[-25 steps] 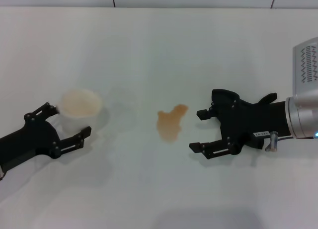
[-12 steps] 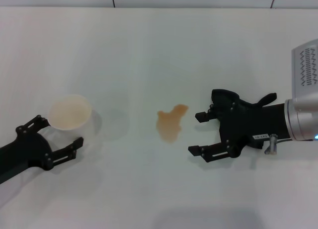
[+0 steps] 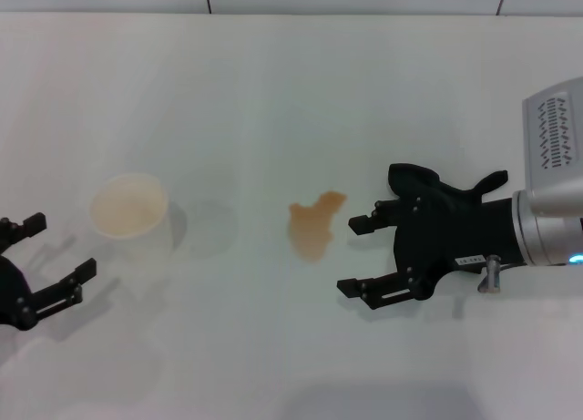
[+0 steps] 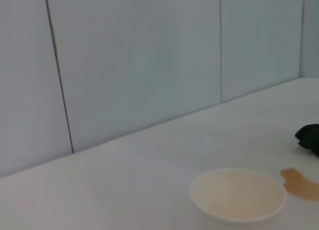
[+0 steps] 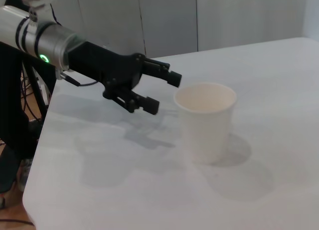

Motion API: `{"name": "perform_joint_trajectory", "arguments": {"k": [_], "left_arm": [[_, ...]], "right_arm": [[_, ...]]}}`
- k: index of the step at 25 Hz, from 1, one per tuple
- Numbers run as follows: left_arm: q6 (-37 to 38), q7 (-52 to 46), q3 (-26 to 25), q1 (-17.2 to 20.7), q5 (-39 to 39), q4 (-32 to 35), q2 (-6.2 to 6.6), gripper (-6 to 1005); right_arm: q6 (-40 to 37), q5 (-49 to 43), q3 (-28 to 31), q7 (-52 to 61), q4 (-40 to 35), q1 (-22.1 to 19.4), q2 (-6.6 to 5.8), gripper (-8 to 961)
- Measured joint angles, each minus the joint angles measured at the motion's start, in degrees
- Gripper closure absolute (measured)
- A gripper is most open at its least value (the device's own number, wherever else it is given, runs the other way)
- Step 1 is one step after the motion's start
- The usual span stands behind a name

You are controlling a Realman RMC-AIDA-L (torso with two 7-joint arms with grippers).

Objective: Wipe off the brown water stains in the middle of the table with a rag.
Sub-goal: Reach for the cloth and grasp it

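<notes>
Head view shows the brown water stains (image 3: 312,226) mid-table (image 3: 291,92), the right gripper (image 3: 353,254) spread wide just beside them, the left gripper (image 3: 46,251) also spread near the left edge beside a cup (image 3: 129,212); left wrist view shows cup (image 4: 238,194) and stains (image 4: 301,183) apart; right wrist view shows the left gripper (image 5: 162,93) parted just beside the cup (image 5: 205,121).

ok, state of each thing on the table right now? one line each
brown water stains: unwiped, thin puddle on the table.
cup: upright, open-topped, standing free, nothing gripping it.
left gripper: open, empty, apart from the cup at the table's left edge.
right gripper: open, empty, beside the stains, not touching them.
rag: black, crumpled on the table under the right gripper.
</notes>
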Motion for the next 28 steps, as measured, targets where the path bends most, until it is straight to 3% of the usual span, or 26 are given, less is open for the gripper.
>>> {"name": "perform_joint_trajectory", "arguments": {"k": [6, 10, 11, 12, 15, 16, 28], "left_arm": [[1.88, -0.45, -0.42, 0.27, 0.17, 4.18, 0.79, 105], [5.71, -2.10, -3.05, -1.55, 0.41, 4.77, 2.85, 105], [5.71, -2.10, -3.05, -1.55, 0.41, 4.77, 2.85, 106], [7.54, -3.58, -3.65, -2.73, 0.51, 5.06, 4.16, 106], [8.26, -4.42, -3.70, -3.44, 0.56, 5.27, 4.83, 106], [9.60, -6.82, -3.62, -5.08, 1.39, 6.23, 5.80, 106], [12.54, -13.94, -3.32, -11.86, 11.48, 10.64, 6.76, 105]], "right_arm": [[0.04, 1.34, -0.12, 0.01, -0.14, 0.01, 0.07, 142], [-0.16, 3.23, -0.18, 0.25, -0.30, 0.12, 0.08, 141], [-0.21, 3.56, -0.18, 0.48, -0.49, 0.21, 0.09, 141], [-0.23, 3.68, -0.18, 0.70, -0.68, 0.29, 0.09, 141], [-0.24, 3.93, -0.14, 2.01, -1.83, 0.45, 0.09, 141], [-0.22, 3.94, -0.09, 2.49, -2.22, 0.47, 0.09, 141], [0.77, 3.94, 2.67, 6.72, -4.89, 0.96, 0.02, 141]]}}
